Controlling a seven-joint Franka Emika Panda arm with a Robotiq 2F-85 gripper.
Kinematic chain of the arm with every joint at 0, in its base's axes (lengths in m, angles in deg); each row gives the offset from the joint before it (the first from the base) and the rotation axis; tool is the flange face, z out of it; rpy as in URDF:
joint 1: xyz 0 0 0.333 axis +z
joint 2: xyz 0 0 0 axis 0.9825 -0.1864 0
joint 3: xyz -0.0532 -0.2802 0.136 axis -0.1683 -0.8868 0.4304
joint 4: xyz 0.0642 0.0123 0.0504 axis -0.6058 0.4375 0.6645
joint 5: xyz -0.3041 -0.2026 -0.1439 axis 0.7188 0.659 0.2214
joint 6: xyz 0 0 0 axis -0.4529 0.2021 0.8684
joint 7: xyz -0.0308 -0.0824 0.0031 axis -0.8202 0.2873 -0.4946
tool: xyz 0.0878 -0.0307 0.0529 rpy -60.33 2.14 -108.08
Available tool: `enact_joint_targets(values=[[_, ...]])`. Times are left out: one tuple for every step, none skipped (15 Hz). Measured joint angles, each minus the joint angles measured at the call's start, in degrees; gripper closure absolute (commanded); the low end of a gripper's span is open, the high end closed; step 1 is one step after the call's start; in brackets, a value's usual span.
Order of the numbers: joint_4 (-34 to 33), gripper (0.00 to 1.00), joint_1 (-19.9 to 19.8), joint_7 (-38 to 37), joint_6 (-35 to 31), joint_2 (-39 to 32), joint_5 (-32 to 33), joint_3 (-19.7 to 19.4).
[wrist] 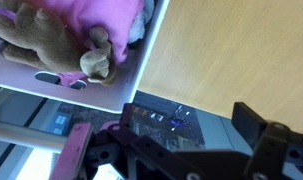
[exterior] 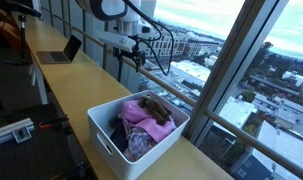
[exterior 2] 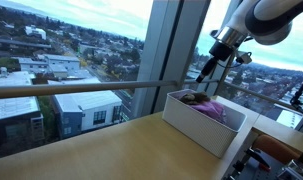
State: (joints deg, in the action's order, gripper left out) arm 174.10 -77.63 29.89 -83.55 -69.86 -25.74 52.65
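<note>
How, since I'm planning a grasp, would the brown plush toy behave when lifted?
Probably soft and floppy: the brown plush toy looks stuffed, with limp limbs. Likely light for its size. It lies against the pink cloth in the white bin, so the cloth might drag along.

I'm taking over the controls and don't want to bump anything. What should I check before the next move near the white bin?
1. The end effector is open and holds nothing: ok.
2. It is clear of the white bin: ok, it hangs above, apart.
3. Lined up over the brown stuffed toy: not ok; the wrist view shows the toy off toward a corner.
4. Toy lies uncovered on the pink cloth: ok.
5. Clearance from the window railing: cannot tell.
</note>
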Motion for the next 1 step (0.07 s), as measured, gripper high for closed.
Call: enact_joint_targets(values=[[0.0,0.0,0.0,0.0,0.0,0.0,0.0,0.0]])
